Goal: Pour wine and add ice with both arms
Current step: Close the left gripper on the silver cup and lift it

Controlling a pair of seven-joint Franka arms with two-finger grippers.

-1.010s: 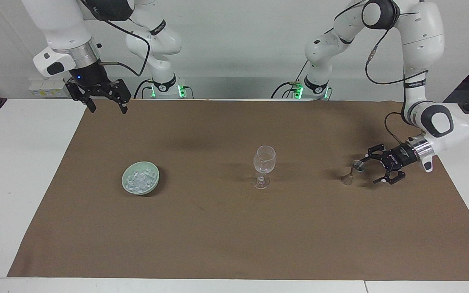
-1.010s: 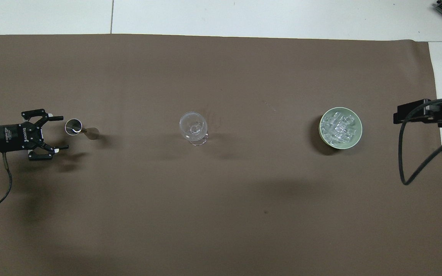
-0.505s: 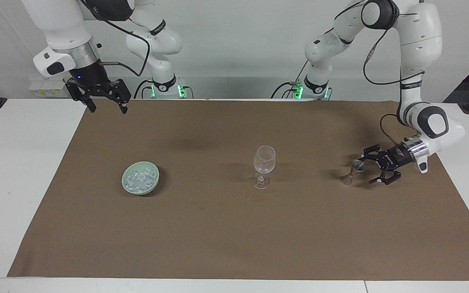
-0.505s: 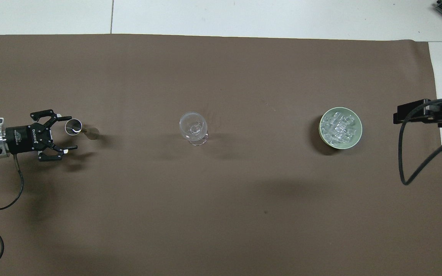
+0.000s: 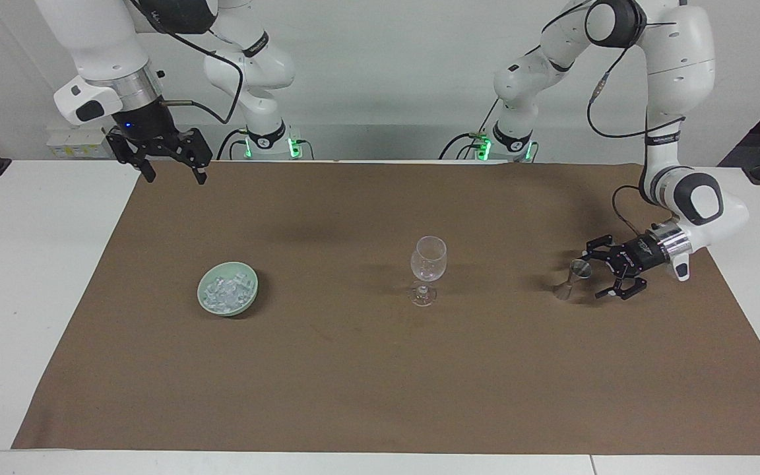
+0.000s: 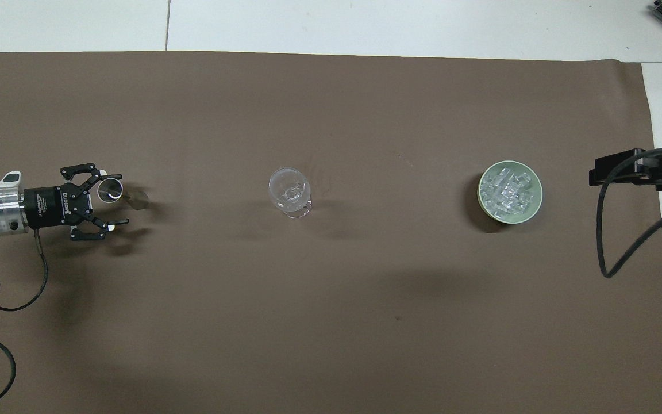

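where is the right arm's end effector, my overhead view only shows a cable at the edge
observer: The right end effector hangs high over the brown cloth's right edge, open and empty.
operator: is the left one down by the metal cup
observer: Yes, the left end effector is low, turned sideways, open beside the metal cup, not closed on it.
operator: is the cup upright
observer: Yes, it stands on its own base.

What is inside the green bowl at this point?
The green bowl holds the ice: a heap of small clear cubes filling most of it. The bowl's bottom under the heap is covered. No gripper is over the bowl.
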